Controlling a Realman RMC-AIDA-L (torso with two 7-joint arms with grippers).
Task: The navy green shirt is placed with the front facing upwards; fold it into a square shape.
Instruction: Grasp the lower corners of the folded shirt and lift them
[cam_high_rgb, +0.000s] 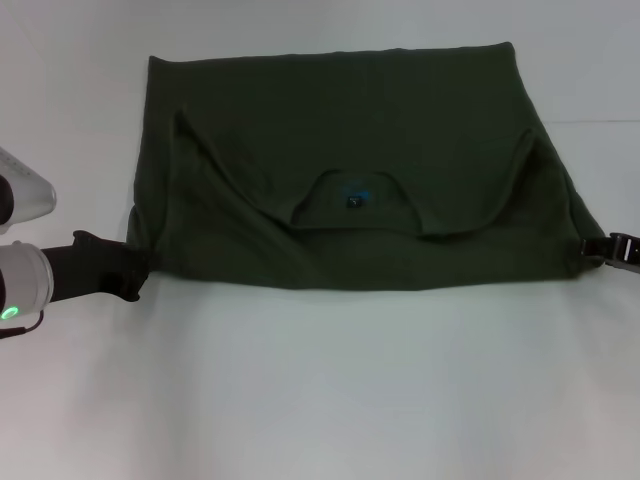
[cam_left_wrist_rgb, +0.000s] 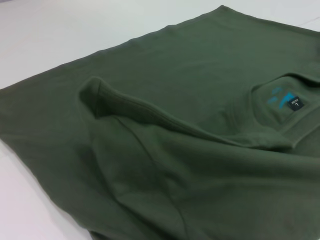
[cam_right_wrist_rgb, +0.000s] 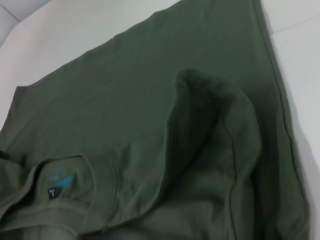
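White tabletop (cam_high_rgb: 330, 390) carries the navy green shirt (cam_high_rgb: 350, 150), folded once, stretched between left gripper (cam_high_rgb: 135, 272) and right gripper (cam_high_rgb: 592, 247). The left is clamped on its near corner; whether the right is clamped on its own, I cannot tell. Both corners should travel level, keeping edges aligned.

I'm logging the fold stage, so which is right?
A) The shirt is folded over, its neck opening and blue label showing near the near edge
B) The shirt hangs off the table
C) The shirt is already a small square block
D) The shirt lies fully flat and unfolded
A: the navy green shirt lies doubled over on the table, collar and blue label toward the near edge, left gripper and right gripper at its near corners.
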